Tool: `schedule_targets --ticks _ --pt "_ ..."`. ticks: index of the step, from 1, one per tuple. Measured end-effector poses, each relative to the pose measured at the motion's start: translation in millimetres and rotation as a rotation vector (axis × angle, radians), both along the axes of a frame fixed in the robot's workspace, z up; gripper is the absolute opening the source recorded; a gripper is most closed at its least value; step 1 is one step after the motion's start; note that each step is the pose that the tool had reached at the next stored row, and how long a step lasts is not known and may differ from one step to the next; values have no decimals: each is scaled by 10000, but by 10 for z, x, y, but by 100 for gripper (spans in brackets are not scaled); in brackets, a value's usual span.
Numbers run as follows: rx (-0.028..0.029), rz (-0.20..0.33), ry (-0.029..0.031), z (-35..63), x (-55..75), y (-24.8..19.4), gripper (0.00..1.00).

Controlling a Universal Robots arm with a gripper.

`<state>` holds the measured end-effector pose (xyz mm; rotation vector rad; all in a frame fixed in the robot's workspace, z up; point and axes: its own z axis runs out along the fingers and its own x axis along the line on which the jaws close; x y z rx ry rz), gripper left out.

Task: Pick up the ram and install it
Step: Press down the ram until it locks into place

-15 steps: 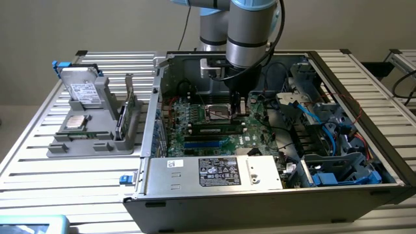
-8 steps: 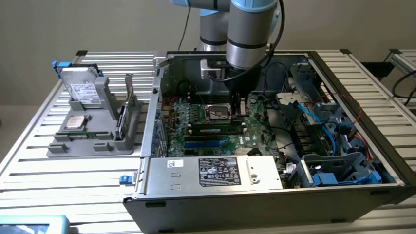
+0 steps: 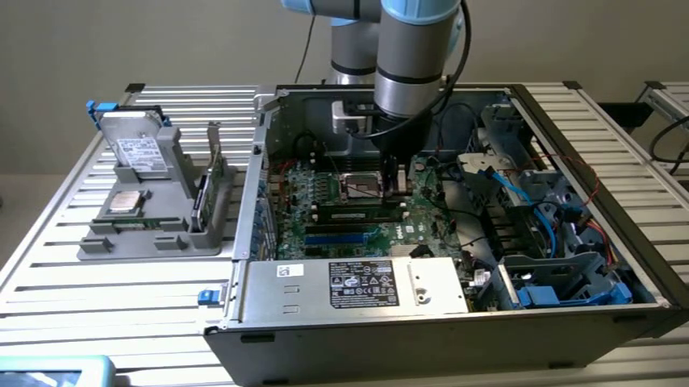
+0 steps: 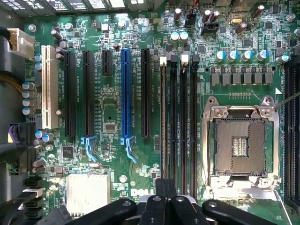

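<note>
Four memory slots (image 4: 183, 122) lie below my gripper (image 4: 166, 206), fingers pressed together on nothing, and the ram (image 4: 163, 122) looks seated in the slot farthest from the CPU socket (image 4: 240, 140), a light, stiff, fragile stick I'd hold by its edges.

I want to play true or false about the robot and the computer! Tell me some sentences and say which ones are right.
1. The gripper is inside the open computer case. True.
2. A big fan covers the processor socket. False: the socket is uncovered.
3. One long slot on the motherboard is blue. True.
4. The gray tray of parts sits inside the case. False: it sits on the table beside the case, on the exterior view's left.
</note>
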<state>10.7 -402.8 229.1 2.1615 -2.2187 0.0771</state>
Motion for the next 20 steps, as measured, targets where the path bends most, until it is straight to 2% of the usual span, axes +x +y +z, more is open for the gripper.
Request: schedule_targets --ticks 17,20 --pt "-4 0 1 -32 0 -1 11" --pt "13 -4 1 1 -26 1 11"
